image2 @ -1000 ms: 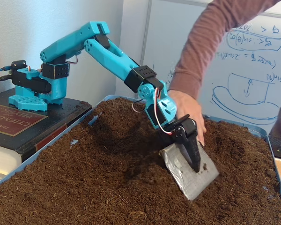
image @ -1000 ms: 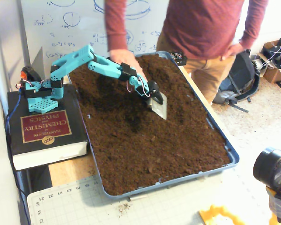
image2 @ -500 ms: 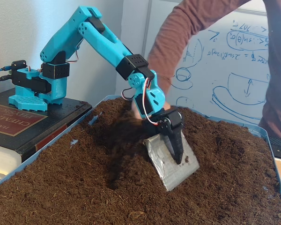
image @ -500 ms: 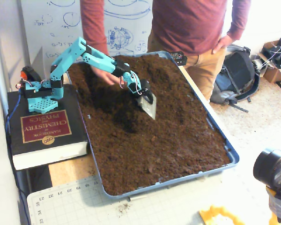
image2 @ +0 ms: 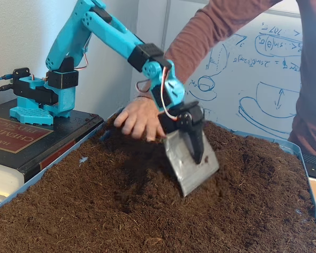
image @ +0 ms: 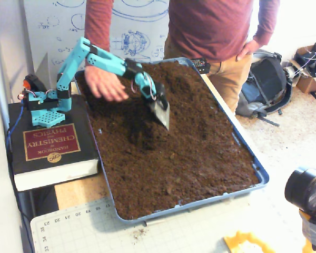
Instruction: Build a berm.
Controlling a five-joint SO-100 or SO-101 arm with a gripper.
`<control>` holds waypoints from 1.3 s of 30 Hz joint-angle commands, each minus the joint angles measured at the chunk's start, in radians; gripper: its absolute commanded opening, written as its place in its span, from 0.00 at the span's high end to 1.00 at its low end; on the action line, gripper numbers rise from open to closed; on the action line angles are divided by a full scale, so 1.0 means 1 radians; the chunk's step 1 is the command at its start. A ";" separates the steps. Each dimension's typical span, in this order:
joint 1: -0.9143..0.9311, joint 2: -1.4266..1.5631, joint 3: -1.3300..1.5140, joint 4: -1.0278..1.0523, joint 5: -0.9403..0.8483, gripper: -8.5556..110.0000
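Soil filled the blue tray (image: 260,176), no clear berm risen, while the arm (image2: 116,39) reached over its far-left corner, gripper (image2: 197,158) shut on a blade (image2: 189,171), beside a hand (image2: 139,118).

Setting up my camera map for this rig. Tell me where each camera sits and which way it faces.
A fixed view: high, beyond the tray's near end, looking down its length; whole arm, book base, person's hand.
Another fixed view: lower, above the soil, facing the whiteboard; arm, claw.
Shared: claw clamping the metal blade, soil, hand.
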 commanded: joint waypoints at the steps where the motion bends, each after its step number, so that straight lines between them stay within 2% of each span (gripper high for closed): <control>1: 0.005 0.236 -0.011 0.000 0.008 0.93; 9: 0.015 0.204 -0.129 -0.023 0.008 0.93; 19: -0.078 -0.333 -0.684 -0.184 0.006 0.93; 24: -0.147 -0.554 -0.822 -0.186 -0.061 0.93; 30: -0.225 -0.689 -0.798 -0.186 -0.261 0.93; 39: -0.268 -0.518 -0.469 -0.184 -0.262 0.93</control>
